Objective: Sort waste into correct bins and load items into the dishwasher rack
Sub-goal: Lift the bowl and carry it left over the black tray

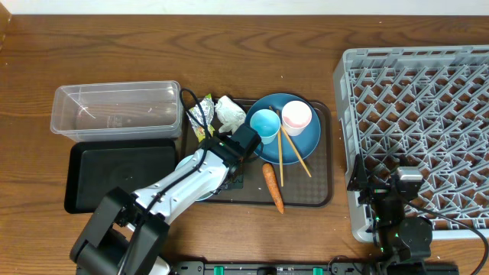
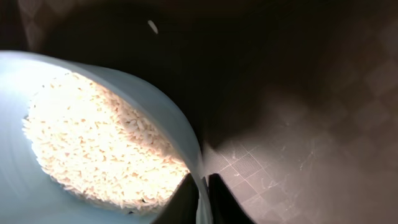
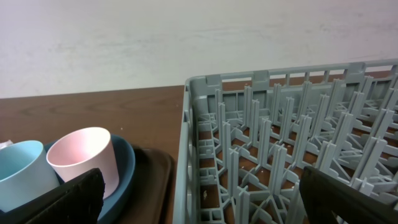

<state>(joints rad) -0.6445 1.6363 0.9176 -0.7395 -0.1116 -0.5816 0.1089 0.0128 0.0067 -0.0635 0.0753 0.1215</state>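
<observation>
My left gripper (image 2: pixel 202 190) is shut on the rim of the light-blue bowl (image 2: pixel 18 81), which holds white rice (image 2: pixel 99 143). One finger is inside the rim and one outside. In the overhead view the left arm hides this bowl. The dark-blue plate (image 1: pixel 303 139) carries a light-blue cup (image 1: pixel 265 124), a pink cup (image 1: pixel 296 116) and chopsticks (image 1: pixel 291 153). A carrot (image 1: pixel 273 187), a white tissue (image 1: pixel 229 111) and a snack wrapper (image 1: pixel 200 118) lie on the brown tray. My right gripper (image 3: pixel 205 199) hangs open over the near-left edge of the grey rack (image 1: pixel 420 130), holding nothing.
The clear tub (image 1: pixel 114 111) and the black tray (image 1: pixel 114 172) sit one behind the other left of the brown serving tray (image 1: pixel 325 183). The rack's left wall (image 3: pixel 186 143) stands close beside the serving tray. A single rice grain (image 2: pixel 152 26) lies on the dark tray surface.
</observation>
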